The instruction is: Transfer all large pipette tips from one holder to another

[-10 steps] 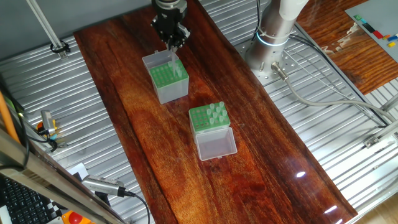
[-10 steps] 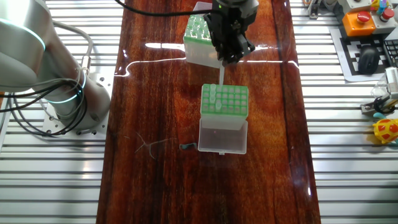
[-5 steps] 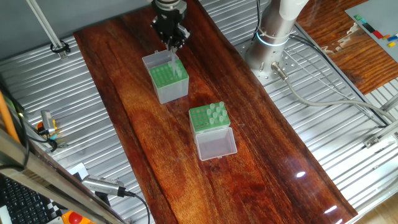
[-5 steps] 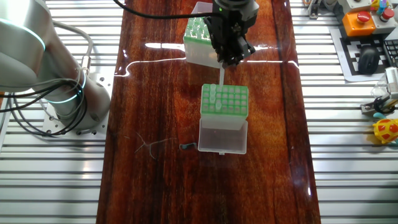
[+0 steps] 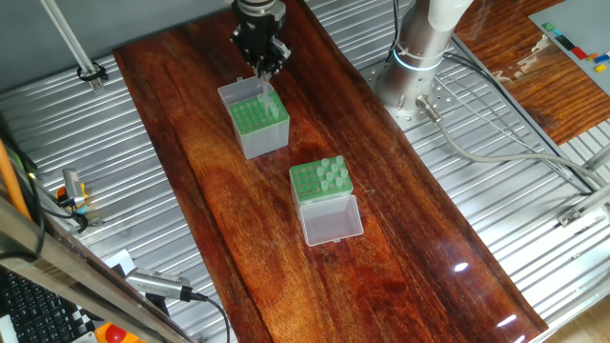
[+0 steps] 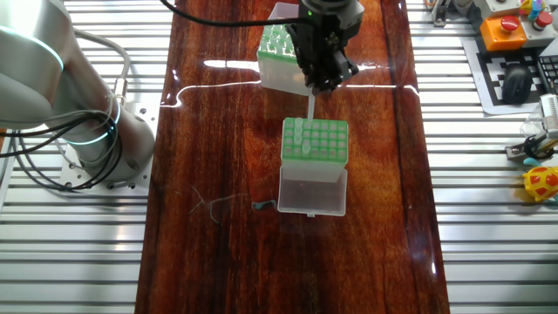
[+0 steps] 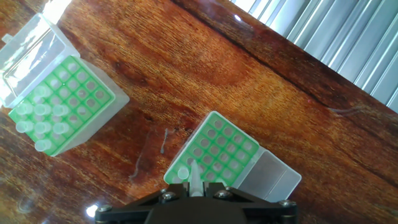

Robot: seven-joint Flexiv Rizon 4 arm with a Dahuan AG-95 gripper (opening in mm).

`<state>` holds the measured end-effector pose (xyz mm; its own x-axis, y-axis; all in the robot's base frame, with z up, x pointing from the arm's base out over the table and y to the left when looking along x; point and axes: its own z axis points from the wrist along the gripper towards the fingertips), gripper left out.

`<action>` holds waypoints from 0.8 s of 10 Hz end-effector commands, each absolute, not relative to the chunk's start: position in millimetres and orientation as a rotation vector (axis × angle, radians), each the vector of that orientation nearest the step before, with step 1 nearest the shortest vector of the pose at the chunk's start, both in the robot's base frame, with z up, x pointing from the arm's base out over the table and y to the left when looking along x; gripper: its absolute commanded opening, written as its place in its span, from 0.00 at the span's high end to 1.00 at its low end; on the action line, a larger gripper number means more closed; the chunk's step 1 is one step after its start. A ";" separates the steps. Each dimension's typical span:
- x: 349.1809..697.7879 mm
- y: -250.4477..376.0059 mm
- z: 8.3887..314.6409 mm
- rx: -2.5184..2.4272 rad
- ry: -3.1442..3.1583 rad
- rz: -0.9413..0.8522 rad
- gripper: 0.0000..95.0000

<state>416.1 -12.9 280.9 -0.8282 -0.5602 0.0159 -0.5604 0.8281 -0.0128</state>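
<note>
My gripper (image 5: 265, 69) (image 6: 316, 87) (image 7: 195, 190) is shut on one large pipette tip (image 6: 310, 103) (image 7: 194, 177), which hangs point down over the near edge of the grey-sided holder (image 5: 255, 122) (image 6: 314, 144) (image 7: 214, 152). That box has its whitish lid (image 6: 311, 190) folded open, and a tip (image 7: 183, 173) stands in it by the held one. The clear-sided holder (image 5: 321, 181) (image 6: 277, 52) (image 7: 59, 106) sits apart with its clear lid open. Several large pipette tips (image 7: 37, 118) stand in it.
Both boxes stand on a dark wooden board (image 5: 381, 238) flanked by ribbed metal surfaces (image 5: 57, 143). The robot base (image 5: 419, 48) (image 6: 78, 113) stands beside the board. A small dark scrap (image 6: 261, 206) (image 7: 163, 142) lies on the wood near the grey-sided box.
The gripper with the tip has shifted only very slightly. Both boxes stay where they were.
</note>
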 end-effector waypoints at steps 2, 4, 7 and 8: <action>415.5 -12.4 282.1 0.914 -2.991 0.024 1.00; 414.2 -12.5 281.0 0.918 -2.991 0.022 1.00; 408.7 -9.9 273.1 0.916 -2.996 0.023 1.00; 409.2 -8.1 271.4 0.912 -2.998 0.025 1.00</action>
